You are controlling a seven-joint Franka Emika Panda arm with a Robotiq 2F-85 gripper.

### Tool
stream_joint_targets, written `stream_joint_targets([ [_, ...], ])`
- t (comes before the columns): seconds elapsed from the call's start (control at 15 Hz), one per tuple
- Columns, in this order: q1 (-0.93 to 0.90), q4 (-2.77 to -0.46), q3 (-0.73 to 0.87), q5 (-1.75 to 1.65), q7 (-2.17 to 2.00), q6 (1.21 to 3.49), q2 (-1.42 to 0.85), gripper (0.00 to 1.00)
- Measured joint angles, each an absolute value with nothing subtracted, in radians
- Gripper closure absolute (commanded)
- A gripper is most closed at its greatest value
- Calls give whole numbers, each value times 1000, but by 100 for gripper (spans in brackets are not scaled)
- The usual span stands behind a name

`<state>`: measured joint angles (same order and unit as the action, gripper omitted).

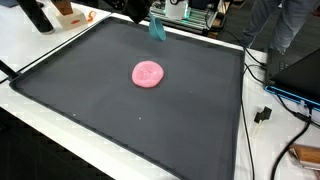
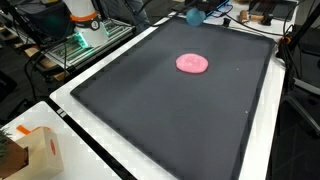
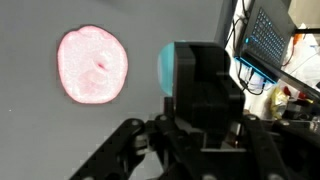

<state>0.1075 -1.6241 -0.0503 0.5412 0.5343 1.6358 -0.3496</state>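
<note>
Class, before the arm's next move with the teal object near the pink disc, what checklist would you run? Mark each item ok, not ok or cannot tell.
1. Wrist view shows the gripper: ok.
2. Jaws shut on the teal object: cannot tell, the gripper body hides them.
3. The teal object is clear of the black mat: cannot tell.
4. The pink disc lies flat, mid-mat, apart from the gripper: ok.
5. Mat between the teal object and the pink disc is bare: ok.

The tool [image 3: 200,62] hangs raised, pointing down, jaws closed together
</note>
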Motion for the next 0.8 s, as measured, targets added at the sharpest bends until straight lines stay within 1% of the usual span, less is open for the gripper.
stream_joint_targets([
  [0.8,186,-1621,-50,693,755,1608,-512,75],
])
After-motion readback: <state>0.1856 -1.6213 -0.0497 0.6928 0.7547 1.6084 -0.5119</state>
